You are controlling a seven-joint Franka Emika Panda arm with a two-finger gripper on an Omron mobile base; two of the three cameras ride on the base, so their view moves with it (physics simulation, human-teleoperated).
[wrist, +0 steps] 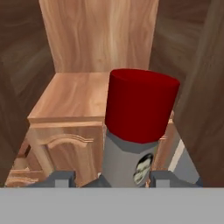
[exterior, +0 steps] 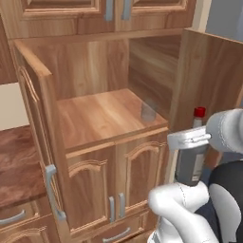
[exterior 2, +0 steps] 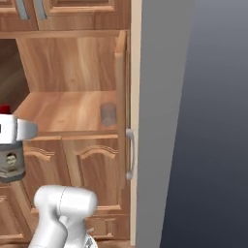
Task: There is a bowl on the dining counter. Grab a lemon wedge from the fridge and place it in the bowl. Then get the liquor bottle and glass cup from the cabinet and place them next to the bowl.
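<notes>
A grey liquor bottle [exterior: 191, 163] with a red cap [exterior: 199, 112] hangs upright in front of the open cabinet, and my gripper [exterior: 190, 140] is shut on its upper body. From the right side the bottle [exterior 2: 10, 164] sits at the left edge under the gripper [exterior 2: 12, 131]. In the hand view the red-capped bottle [wrist: 135, 127] stands between my fingertips [wrist: 59, 177]. A clear glass cup [exterior: 148, 110] stands on the cabinet shelf [exterior: 99, 116] near its front right corner, to the left of the bottle and beyond it; in the right base view the cup [exterior 2: 108, 114] is beside the door.
The cabinet's left door [exterior: 38, 133] and right door [exterior: 209, 80] stand swung open on either side of the shelf. Lower cabinet doors [exterior: 116, 175] and drawers lie beneath. A tall grey panel [exterior 2: 160, 121] rises just right of the open door [exterior 2: 121, 111].
</notes>
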